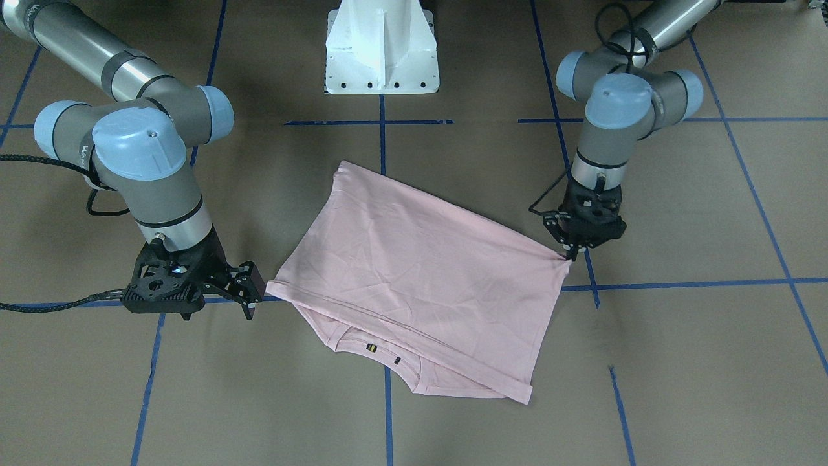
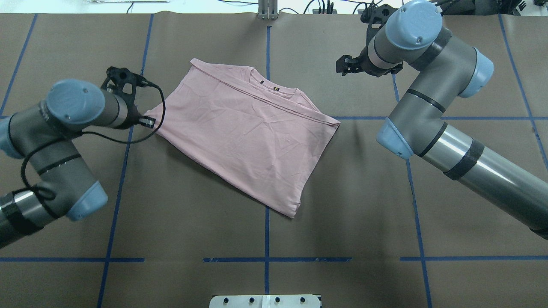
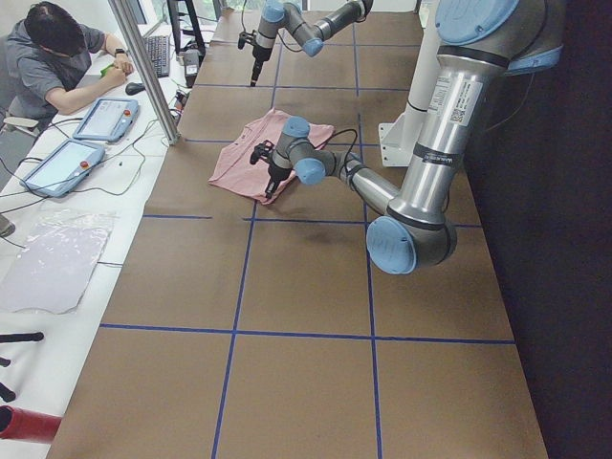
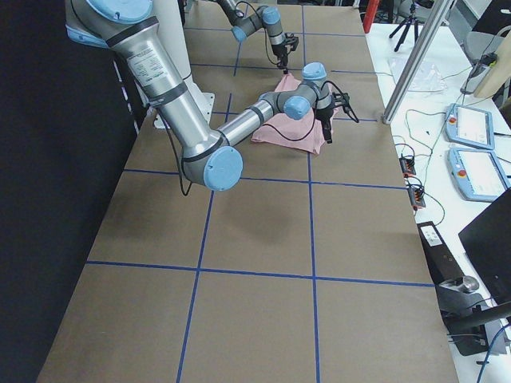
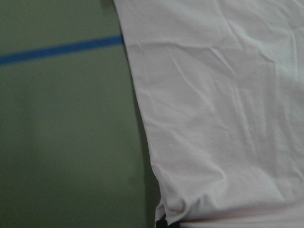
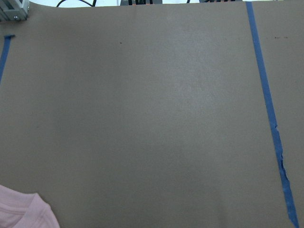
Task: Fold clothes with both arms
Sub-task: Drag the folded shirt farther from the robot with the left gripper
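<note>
The pale pink T-shirt (image 1: 414, 272) lies folded in half on the brown table, plain back up, with its collar and label (image 1: 372, 347) showing at the edge far from the robot. The print is hidden. My left gripper (image 1: 570, 256) is shut on a side corner of the shirt; in the left wrist view the cloth (image 5: 223, 118) bunches at the fingertips. My right gripper (image 1: 251, 296) is open and empty, just beside the opposite corner and not touching it. In the overhead view the shirt (image 2: 248, 132) lies between the left gripper (image 2: 149, 122) and the right gripper (image 2: 343, 67).
The white pedestal base (image 1: 381, 58) stands at the robot's side of the table. Blue tape lines (image 1: 679, 283) cross the brown paper. An operator (image 3: 57, 57) with tablets (image 3: 103, 118) sits at a side desk beyond the table's far edge.
</note>
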Action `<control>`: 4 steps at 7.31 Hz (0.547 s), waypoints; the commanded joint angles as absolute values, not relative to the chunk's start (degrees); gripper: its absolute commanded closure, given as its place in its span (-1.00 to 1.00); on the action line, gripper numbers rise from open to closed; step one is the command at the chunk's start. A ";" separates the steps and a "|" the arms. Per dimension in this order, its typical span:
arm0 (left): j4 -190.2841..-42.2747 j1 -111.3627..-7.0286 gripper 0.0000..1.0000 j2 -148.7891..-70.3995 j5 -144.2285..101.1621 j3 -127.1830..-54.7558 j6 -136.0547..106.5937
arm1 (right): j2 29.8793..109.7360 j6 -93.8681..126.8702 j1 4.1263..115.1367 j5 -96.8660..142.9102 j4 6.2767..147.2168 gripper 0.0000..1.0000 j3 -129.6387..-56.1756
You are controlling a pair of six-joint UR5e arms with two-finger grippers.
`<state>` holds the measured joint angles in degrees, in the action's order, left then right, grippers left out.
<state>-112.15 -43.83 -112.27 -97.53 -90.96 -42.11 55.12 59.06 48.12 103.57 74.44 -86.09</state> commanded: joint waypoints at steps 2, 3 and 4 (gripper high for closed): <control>-128.25 -52.72 1.00 -132.90 -95.99 -54.81 -35.77 | 55.02 59.24 47.99 103.62 74.44 -1.00 -86.13; -129.97 -53.08 1.00 -140.72 -94.67 -45.97 -35.95 | 54.76 59.33 47.99 103.62 74.44 -1.00 -86.22; -130.60 -53.69 1.00 -141.76 -94.57 -44.40 -35.86 | 54.58 59.33 47.99 103.62 74.44 -1.00 -86.13</control>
